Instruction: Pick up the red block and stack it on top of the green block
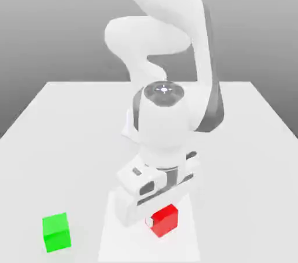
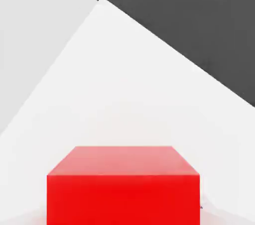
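Right now the white Panda arm (image 1: 169, 52) bends low over the white table (image 1: 70, 122), its wrist turned down so that the gripper (image 1: 152, 216) sits right at the red block (image 1: 165, 219). From where I stand, the block's top and one side show just past the hand's white housing, and the rest is tucked behind it. Whether the fingers are apart or pressed against the block, I cannot tell; the hand's body covers them in the exterior view, and they do not appear in the hand view at all.

Taking the red block as the landmark, the green block (image 1: 57, 232) rests on the table well apart from it, toward the exterior view's left and a touch nearer the table's front edge. The two cubes look alike in build, each sitting flat on the table. The gripper hangs immediately over the red block.

In the hand view the red block (image 2: 123, 189) is very close, showing its top face and one brighter side. Beyond it the table (image 2: 114, 69) runs to a slanted edge with dark backdrop behind.
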`<move>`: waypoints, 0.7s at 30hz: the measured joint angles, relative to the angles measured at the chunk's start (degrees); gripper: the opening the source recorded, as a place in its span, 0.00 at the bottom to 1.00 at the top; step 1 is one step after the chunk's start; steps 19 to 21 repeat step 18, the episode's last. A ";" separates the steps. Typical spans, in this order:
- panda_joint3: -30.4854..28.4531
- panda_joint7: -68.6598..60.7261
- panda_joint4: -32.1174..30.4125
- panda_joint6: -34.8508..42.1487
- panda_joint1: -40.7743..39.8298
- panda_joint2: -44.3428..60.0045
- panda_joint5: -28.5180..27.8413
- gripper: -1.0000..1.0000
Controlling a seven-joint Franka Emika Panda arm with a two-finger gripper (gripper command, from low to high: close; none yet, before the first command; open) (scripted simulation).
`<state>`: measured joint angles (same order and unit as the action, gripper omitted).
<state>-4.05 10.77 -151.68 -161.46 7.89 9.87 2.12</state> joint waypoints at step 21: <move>-10.87 11.39 10.67 5.24 -15.28 6.24 8.24 1.00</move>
